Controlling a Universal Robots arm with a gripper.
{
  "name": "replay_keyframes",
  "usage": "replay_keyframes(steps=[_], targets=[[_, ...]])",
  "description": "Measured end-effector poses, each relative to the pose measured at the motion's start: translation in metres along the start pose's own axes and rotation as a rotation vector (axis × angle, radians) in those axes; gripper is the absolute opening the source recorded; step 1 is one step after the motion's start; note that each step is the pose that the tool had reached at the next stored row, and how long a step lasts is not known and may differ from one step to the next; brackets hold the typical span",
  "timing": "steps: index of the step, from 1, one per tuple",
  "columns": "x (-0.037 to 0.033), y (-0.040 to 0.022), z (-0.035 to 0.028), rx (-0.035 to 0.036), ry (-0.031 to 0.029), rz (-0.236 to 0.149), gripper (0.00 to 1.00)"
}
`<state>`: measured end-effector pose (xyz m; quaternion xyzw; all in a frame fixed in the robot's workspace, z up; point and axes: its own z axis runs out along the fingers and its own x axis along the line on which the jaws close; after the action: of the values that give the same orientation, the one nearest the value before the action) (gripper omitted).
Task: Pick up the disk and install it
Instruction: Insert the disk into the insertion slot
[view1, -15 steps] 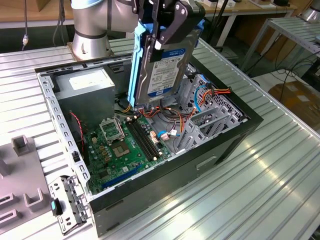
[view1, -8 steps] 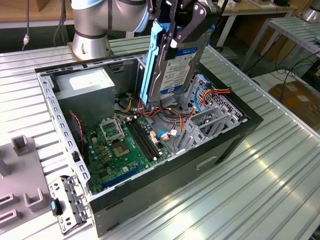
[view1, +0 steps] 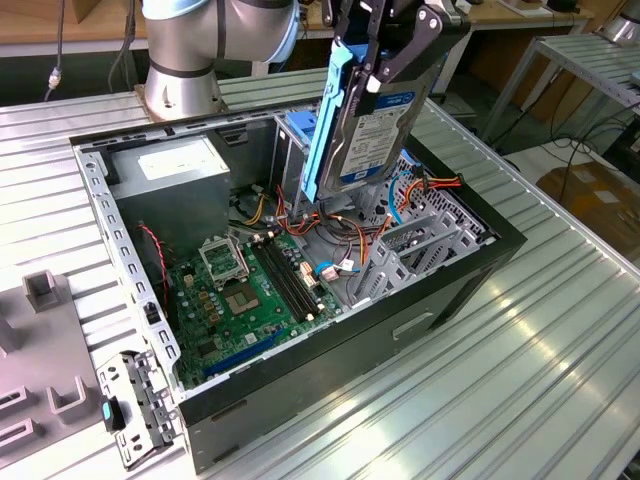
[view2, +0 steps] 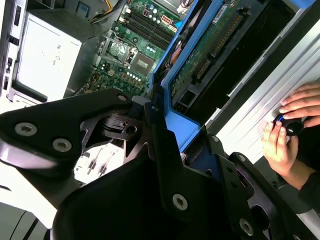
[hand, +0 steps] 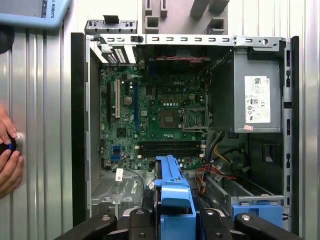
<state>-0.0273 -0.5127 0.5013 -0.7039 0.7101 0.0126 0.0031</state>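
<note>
1. Gripper. The gripper (view1: 385, 55) is clenched on the disk (view1: 375, 130), a flat rectangular silver metal hard drive with a white label, a blue top band and blue plastic side rails. In both wrist views the black gripper fingers (hand: 137, 222) stand on either side of the drive, one blue rail showing between them.

2. Disk position. In the exterior view the disk hangs on edge, nearly upright and slightly tilted, label facing the camera. It is suspended over the open black desktop computer case (view1: 400, 320) at the end that carries the grey metal drive cage (view1: 420, 235). Its lower edge is above the orange and red cable bundle (view1: 340, 225) and appears to touch nothing. The second wrist view shows the green circuit-board underside of the disk (view2: 210, 45).

3. Surroundings. The green motherboard (view1: 250, 290) and the grey metal power supply box (view1: 175, 185) occupy the rest of the case. The case rests on the ribbed aluminium tabletop (view1: 500, 400). A person's hands (view2: 287, 130) rest on the tabletop beside the case, well apart from the disk.

4. Step in hand. Pick-up is judged complete; the work stands in the carry phase, with the disk not yet seated.

5. Requirements. Installation is judged to call for lowering the disk on edge in line with the cage, matching the blue rails to the cage guides and keeping clear of the cables.
</note>
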Motion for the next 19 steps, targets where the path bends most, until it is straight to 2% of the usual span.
replay_keyframes(steps=[8,14,17,19], targets=[[0.0021,-0.0003,0.0,0.0,0.0,0.0,0.37],[0.0166,-0.0014,0.0007,0.0,-0.0001,0.0,0.37],[0.0203,-0.0069,0.0017,-0.0004,0.0,0.0,0.37],[0.0221,-0.0179,0.0031,-0.001,-0.0002,0.0,0.37]])
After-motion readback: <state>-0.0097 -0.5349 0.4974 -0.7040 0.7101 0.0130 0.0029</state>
